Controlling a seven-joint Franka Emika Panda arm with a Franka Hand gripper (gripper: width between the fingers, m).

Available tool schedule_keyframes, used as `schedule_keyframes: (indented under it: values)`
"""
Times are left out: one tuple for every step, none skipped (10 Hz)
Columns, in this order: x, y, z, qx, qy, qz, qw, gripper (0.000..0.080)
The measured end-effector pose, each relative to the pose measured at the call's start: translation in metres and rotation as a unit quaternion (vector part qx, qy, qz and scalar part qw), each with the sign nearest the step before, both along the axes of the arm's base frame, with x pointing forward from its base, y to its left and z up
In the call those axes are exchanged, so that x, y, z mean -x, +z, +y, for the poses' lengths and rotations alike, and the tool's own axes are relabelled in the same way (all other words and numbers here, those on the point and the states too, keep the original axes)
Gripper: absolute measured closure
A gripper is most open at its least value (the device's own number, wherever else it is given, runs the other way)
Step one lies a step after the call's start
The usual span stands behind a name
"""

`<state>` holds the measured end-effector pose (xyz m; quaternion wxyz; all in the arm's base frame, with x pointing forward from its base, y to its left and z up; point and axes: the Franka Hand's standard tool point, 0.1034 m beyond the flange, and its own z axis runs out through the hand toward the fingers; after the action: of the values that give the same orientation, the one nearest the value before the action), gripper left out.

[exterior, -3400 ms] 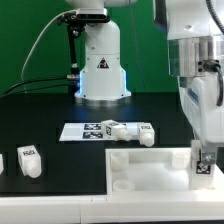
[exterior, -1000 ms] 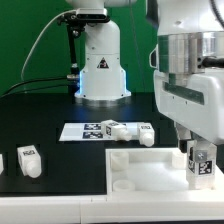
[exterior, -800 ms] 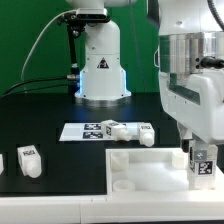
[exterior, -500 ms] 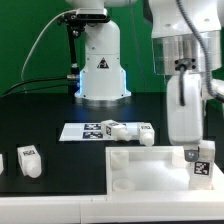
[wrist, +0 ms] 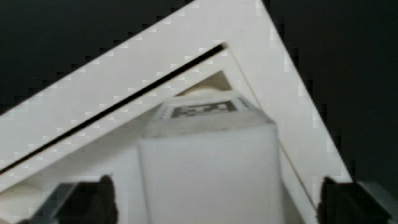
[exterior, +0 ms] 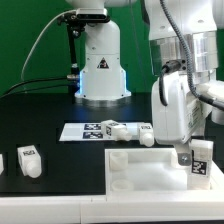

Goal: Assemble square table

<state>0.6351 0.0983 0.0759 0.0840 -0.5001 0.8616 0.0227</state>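
Observation:
The white square table top (exterior: 140, 168) lies flat at the front of the black table. A white leg (exterior: 200, 160) with a tag stands upright on its corner at the exterior view's right. My gripper (exterior: 190, 152) is down at this leg. In the wrist view the leg (wrist: 210, 160) stands between my two black fingers (wrist: 80, 200), with a gap on each side, over the top's corner (wrist: 107, 110). The jaws are open and hold nothing.
Two loose legs (exterior: 118, 129) (exterior: 146, 135) lie on and beside the marker board (exterior: 82, 131). Another leg (exterior: 29, 160) lies at the exterior view's left, with one more at the left edge (exterior: 2, 163). The robot base (exterior: 100, 65) is behind.
The wrist has turned and shifted toward the exterior view's left. The leg stays upright on the corner, now showing clear of the hand.

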Motion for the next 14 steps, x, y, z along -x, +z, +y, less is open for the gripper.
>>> schedule_keyframes:
  values:
    - [0.0, 0.009, 0.004, -0.003, 0.006, -0.005, 1.0, 0.0178]
    - [0.001, 0.019, 0.009, -0.008, 0.013, -0.008, 1.0, 0.0178]
    - [0.004, 0.027, 0.013, -0.013, 0.017, -0.007, 1.0, 0.0155]
    - [0.004, 0.023, 0.012, -0.011, 0.017, -0.006, 1.0, 0.0151]
    - [0.005, 0.021, 0.011, -0.01, 0.017, -0.004, 1.0, 0.0151]
    - [0.005, 0.022, 0.012, -0.01, 0.017, -0.005, 1.0, 0.015]
    - [0.005, 0.021, 0.011, -0.009, 0.028, -0.006, 1.0, 0.015]
    - [0.005, 0.022, 0.011, -0.007, 0.045, -0.008, 0.999, 0.015]
    - [0.007, 0.028, 0.009, -0.005, 0.081, -0.016, 0.997, 0.015]
    - [0.02, 0.038, 0.006, -0.005, 0.141, -0.025, 0.99, 0.015]
    - [0.038, 0.044, 0.007, -0.007, 0.184, -0.025, 0.983, 0.015]
    - [0.046, 0.046, 0.011, -0.001, 0.203, -0.019, 0.979, 0.015]
    - [0.046, 0.046, 0.016, 0.013, 0.25, -0.023, 0.968, 0.015]
    - [0.046, 0.045, 0.013, 0.017, 0.285, -0.027, 0.958, 0.015]
